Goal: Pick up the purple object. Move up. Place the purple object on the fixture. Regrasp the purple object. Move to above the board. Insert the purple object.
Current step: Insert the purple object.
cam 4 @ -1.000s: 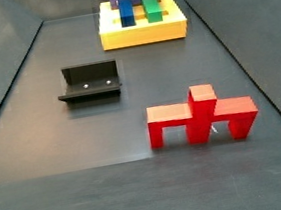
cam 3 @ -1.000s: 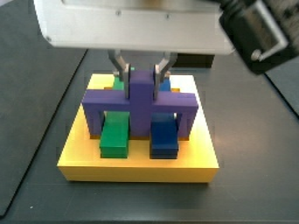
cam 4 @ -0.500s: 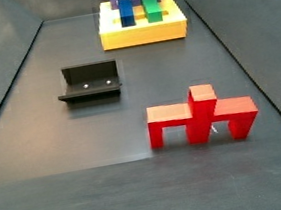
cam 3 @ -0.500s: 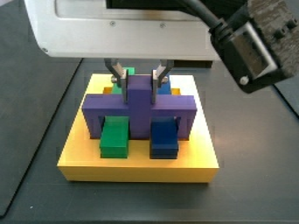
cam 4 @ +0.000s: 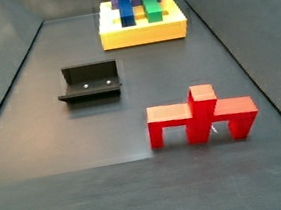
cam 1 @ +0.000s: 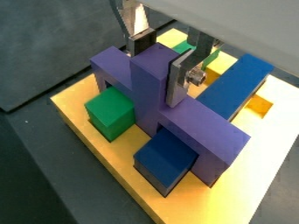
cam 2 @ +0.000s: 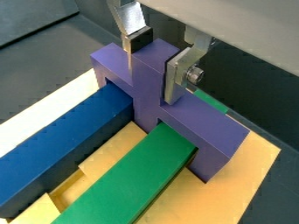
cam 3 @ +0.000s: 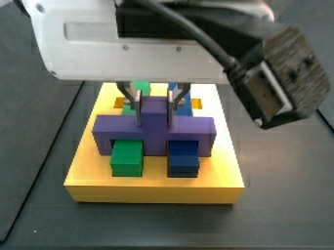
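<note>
In a side view we find the claw [cam 3: 154, 98] showing below the arm's white housing, which also leaves the board's [cam 3: 156, 180] far edge in view. In both wrist views the board [cam 1: 111, 162] [cam 2: 59, 206] runs past the picture's edge, and we can see where one of the purple object's [cam 1: 158, 105] legs meets it.

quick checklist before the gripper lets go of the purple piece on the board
1. Gripper over the board, fingers on either side of the purple object's central stub: ok.
2. Purple object upright, straddling the green bar and blue bar: ok.
3. Purple object fully seated in its slots: cannot tell, though its outer legs are in view.
4. Fixture empty, well away from the board: ok.
5. Red piece apart on the floor, clear of the arm: ok.
</note>
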